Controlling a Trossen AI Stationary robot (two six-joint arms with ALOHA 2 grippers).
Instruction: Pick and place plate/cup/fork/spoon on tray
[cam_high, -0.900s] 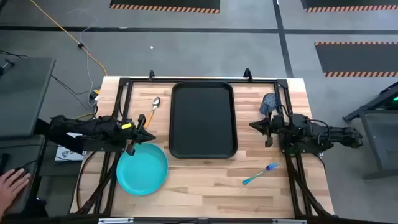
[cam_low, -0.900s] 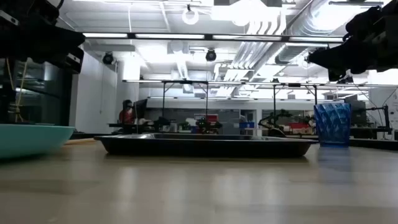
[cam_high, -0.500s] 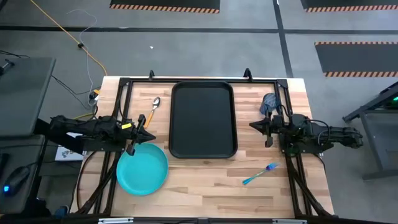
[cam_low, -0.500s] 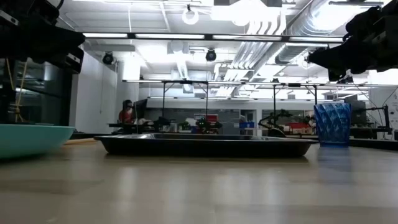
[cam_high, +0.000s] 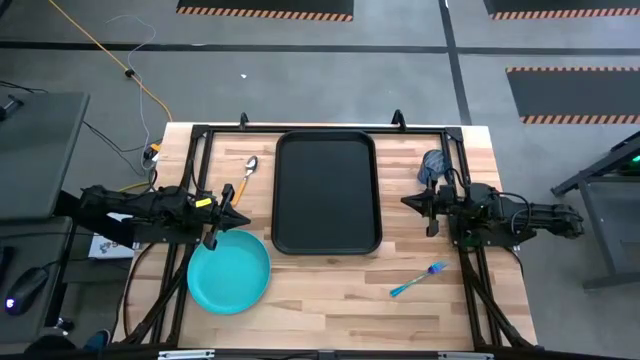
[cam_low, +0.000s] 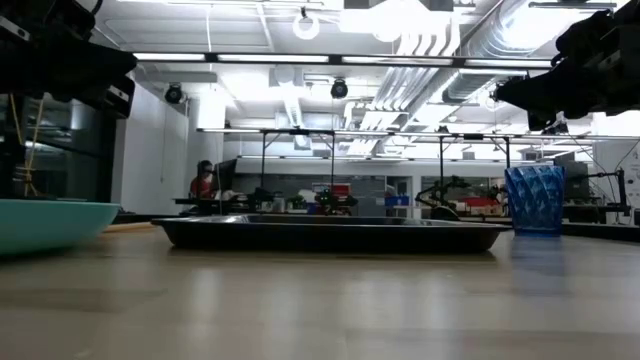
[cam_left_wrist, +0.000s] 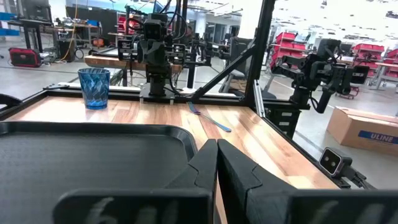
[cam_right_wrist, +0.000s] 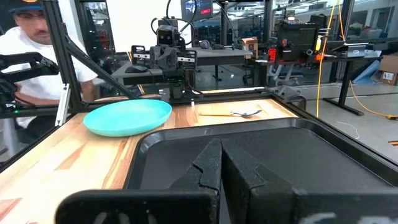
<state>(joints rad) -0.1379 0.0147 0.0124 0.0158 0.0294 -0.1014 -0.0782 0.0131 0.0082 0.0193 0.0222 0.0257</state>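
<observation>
The black tray (cam_high: 327, 192) lies at the table's middle, toward the far edge. The teal plate (cam_high: 229, 270) lies near the left front. The spoon with the orange handle (cam_high: 243, 180) lies left of the tray. The blue cup (cam_high: 433, 164) stands upright right of the tray. The teal-and-blue fork (cam_high: 418, 280) lies at the right front. My left gripper (cam_high: 237, 221) is shut and empty above the plate's far rim. My right gripper (cam_high: 410, 201) is shut and empty, right of the tray, near the cup.
A black frame (cam_high: 320, 128) runs along the table's far edge and down both sides under the arms. Bare wood lies between the plate and the fork at the front. A person (cam_right_wrist: 31, 37) shows beyond the table's left side in the right wrist view.
</observation>
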